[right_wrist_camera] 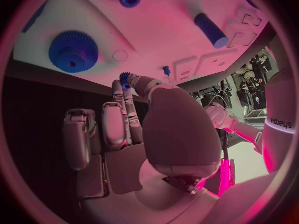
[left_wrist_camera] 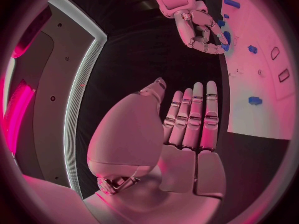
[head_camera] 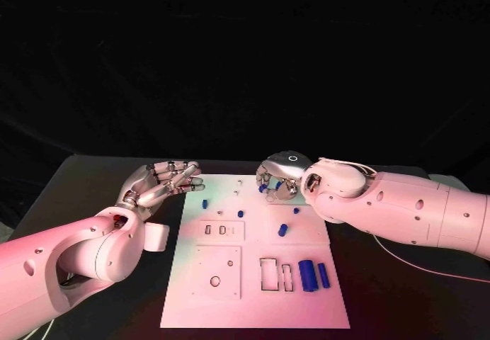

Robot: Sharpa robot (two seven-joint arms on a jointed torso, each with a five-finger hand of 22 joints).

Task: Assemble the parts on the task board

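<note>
- The right hand (head_camera: 277,178) is hovering over the far edge of the board (head_camera: 255,312), pinching a small blue gear (right_wrist_camera: 125,78) between thumb and a fingertip; the other fingers are lying loosely beside it.
- A larger gear (right_wrist_camera: 74,51) is lying on the board just beside that hand, near the far edge.
- The left hand (head_camera: 163,184) is waiting off the board's left edge, palm facing sideways toward me, fingers apart and holding nothing.
- Risk, as I judge it: the pinch is sitting on very little of the small gear, so it may be slipping or tilting as it comes down; a tilted gear would jam on its post or fail to mesh with the larger one.
- A dropped gear could roll off the board onto the black table.
- The fingers are crowding the larger gear and could be nudging it out of place.
- Recesses: two blue bars (head_camera: 314,273) are lying at the near right of the board, beside a framed rectangular slot (head_camera: 268,274) that is looking empty.
- Smaller cut-outs in the left plates (head_camera: 215,229) are also looking unfilled.
</note>
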